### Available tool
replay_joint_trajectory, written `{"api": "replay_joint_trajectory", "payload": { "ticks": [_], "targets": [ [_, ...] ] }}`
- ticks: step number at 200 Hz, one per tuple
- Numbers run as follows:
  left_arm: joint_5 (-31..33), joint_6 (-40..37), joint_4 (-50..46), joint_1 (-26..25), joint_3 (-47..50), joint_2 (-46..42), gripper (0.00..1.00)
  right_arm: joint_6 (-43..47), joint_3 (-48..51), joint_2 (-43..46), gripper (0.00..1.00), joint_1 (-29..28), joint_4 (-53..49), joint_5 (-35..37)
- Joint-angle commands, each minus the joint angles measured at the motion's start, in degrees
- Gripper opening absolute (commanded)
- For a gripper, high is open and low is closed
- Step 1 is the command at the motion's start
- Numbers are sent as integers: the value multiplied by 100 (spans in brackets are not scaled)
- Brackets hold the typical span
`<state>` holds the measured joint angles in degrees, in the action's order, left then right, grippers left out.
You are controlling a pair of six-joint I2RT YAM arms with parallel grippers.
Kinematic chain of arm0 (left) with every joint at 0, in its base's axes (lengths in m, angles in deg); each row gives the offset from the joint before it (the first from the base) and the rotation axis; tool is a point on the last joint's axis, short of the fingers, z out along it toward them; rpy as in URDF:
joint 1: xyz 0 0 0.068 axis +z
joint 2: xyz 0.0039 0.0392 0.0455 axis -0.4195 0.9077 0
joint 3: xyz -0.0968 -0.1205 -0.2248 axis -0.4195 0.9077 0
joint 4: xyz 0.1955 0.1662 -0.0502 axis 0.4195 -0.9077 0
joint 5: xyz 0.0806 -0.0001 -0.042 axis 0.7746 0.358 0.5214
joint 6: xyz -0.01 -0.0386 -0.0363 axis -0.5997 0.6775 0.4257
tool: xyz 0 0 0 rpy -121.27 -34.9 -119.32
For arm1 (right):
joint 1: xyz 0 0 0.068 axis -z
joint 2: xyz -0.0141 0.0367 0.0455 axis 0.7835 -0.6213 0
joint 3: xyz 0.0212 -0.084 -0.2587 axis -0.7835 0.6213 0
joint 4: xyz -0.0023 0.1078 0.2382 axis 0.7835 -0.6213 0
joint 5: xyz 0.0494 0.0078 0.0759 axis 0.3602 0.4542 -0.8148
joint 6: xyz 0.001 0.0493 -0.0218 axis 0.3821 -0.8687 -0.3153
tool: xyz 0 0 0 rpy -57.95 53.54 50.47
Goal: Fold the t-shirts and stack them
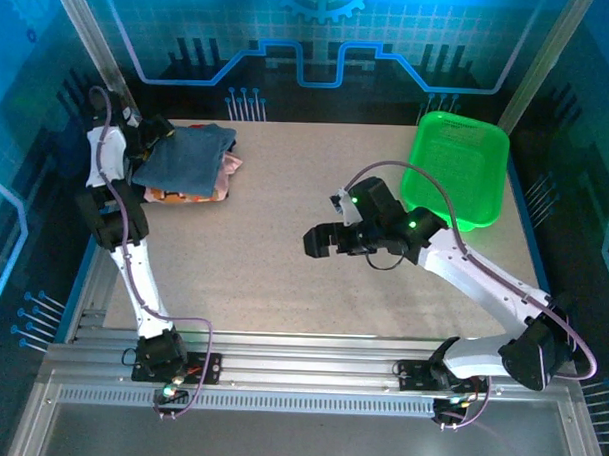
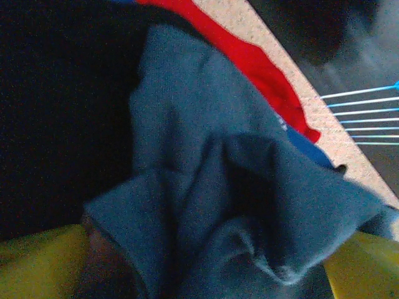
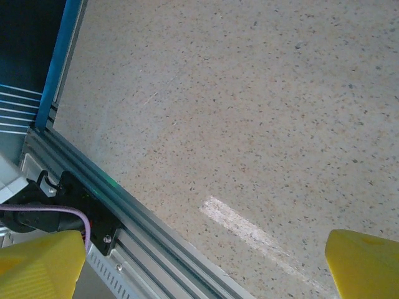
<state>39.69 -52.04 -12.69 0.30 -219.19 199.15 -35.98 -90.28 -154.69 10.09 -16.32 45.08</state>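
I find no text, label, number or brand that I can read in any view.

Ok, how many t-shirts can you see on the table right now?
At least 4: the slate-blue shirt on top of the far-left pile, and printed pink, red and blue ones under it. More may be hidden beneath.

Camera layout: one fixed overhead view, two wrist views.
The top external camera looks down from above and behind the arm bases over the whole table (image 1: pixel 283 277). The left wrist camera sits very close over the slate-blue t-shirt (image 2: pixel 237 187) at the far left. The right wrist camera looks from farther off toward the near left, sharing tabletop and near rail (image 3: pixel 156 243) with the overhead view.
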Motion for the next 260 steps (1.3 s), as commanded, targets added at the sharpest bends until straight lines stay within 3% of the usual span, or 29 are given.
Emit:
{"api": "replay_joint_trajectory", "payload": {
  "ticks": [1,36,70,100,124,153,179,202,221,241,260],
  "targets": [
    [-303,364,190,202,-32,-570,99,-48,-278,-12,100,-201,-103,170],
    [-633,672,497,279,457,-1853,99,-83,-244,470,100,-300,-521,746],
    [-788,613,660,188,1493,-3422,99,27,-34,1603,100,-243,-1090,1441],
    [-82,-278,506,-478,2870,-5157,99,198,412,2929,100,265,-1699,1934],
    [932,-729,828,-1229,4753,-6776,99,460,823,3816,100,1050,-2075,2293],
    [1603,-197,2267,-1445,7760,-9148,99,931,1500,4184,100,1860,-1909,2819],
    [2042,-510,2817,-1625,9526,-10630,99,1326,2553,4158,100,2484,-979,3327],
    [2097,-1084,3136,-1755,10393,-11166,99,1818,3466,4360,100,2842,386,3678],
    [2121,-1233,4067,-1854,11151,-11157,99,2215,4203,4575,100,3000,1790,3587],
    [2192,-1258,5683,-1938,11912,-10639,99,2221,4530,4154,100,3324,2701,3224],
    [2406,-1376,6692,-1939,12039,-9660,99,2359,4989,3727,100,3410,4104,2909]
  ]
}}
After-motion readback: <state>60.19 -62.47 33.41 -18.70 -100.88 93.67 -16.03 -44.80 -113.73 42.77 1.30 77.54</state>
